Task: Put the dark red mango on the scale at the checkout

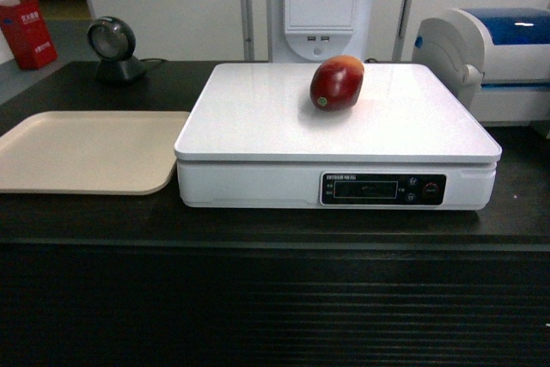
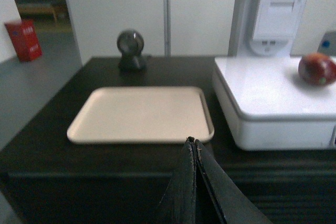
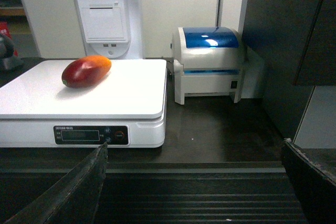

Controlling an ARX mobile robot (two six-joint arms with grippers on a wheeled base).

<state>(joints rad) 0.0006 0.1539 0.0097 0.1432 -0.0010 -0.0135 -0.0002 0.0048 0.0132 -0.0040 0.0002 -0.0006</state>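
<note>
The dark red mango (image 1: 336, 82) lies on the white platter of the scale (image 1: 258, 118), near its middle, toward the back, free of any gripper. The scale stands on the dark checkout (image 1: 258, 229) with its ribbed front. The left wrist view shows the mango (image 2: 316, 69) at the far right of the picture, on the scale (image 2: 262, 93); my left gripper (image 2: 193, 142) is shut and empty, in front of the counter's edge. The right wrist view has the mango (image 3: 85, 71) on the scale (image 3: 126, 93); my right gripper (image 3: 194, 148) is open and empty, low before the ribbed front. Neither gripper shows in the head view.
A flat beige tray (image 1: 86, 152) lies left of the scale. A round black scanner (image 1: 113, 47) stands at the back left. A white-and-blue machine (image 1: 494, 58) sits right of the scale, a white terminal (image 1: 320, 2) behind it. A red box (image 1: 27, 33) is far left.
</note>
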